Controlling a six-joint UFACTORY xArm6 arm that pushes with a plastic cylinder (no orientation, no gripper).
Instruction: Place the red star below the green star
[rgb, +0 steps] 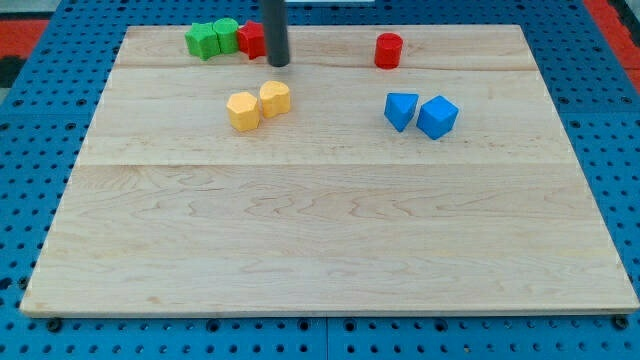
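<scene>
The red star (251, 39) lies near the board's top edge at the view's upper left, partly hidden behind my rod. Directly to its left sit two green blocks: one (226, 34) touching the red star, and a green star (202, 41) at the far left of the row. My tip (279, 64) rests on the board just right of the red star, touching or nearly touching it.
Two yellow blocks (243, 110) (275, 97) sit below the tip. A red cylinder (388, 50) stands at the top right of centre. Two blue blocks (401, 110) (437, 116) lie on the right. The wooden board (320, 240) lies on a blue pegboard.
</scene>
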